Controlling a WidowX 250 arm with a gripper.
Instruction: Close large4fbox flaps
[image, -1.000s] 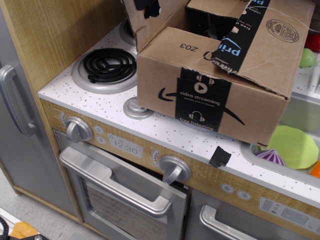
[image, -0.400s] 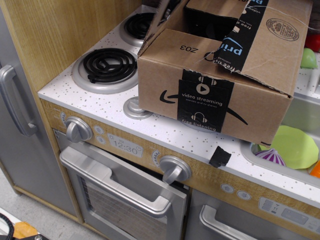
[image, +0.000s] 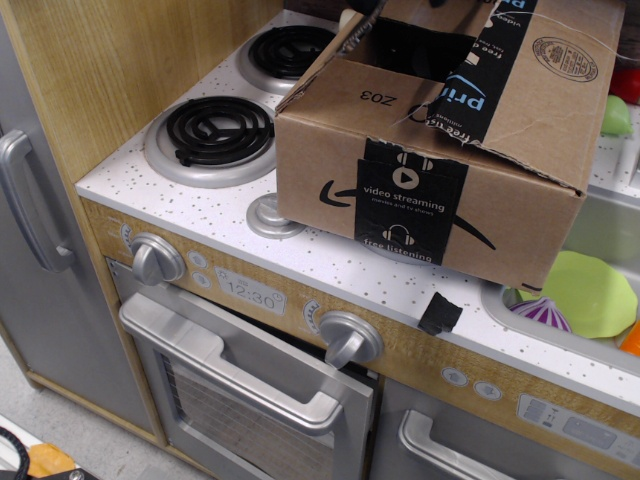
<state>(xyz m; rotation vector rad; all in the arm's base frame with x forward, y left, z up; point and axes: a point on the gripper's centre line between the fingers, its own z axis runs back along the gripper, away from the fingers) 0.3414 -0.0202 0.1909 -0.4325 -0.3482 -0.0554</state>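
Since a second ago, the left-hand flap (image: 345, 40) of the large brown corrugated cardboard box (image: 440, 150) has swung down from standing nearly upright to leaning in over the opening, and the second black coil burner (image: 290, 48) behind it is now uncovered. Nothing else has shifted: the box stands where it did on the white speckled surface (image: 200, 215) of the toy stove, its printed face with the black "video streaming" label (image: 412, 200) toward the camera.

No gripper can be made out with any certainty. Only a small pale tip shows at the top edge, just beside the lowered flap, and I cannot tell what it is, so whether the gripper is wide, narrow or holding anything cannot be told. If that tip does belong to it, the box lies directly below and toward the camera from it.

Nearest the camera, the flap with the black "prime" tape (image: 475, 85) lies folded down across the right part of the top. Between it and the leaning left flap a dark gap (image: 415, 48) is still open. That gap runs roughly left to right across the far side of the top, so the coming push probably has to carry the left flap further down and rightward over it. The far flaps are cut off by the picture's edge.
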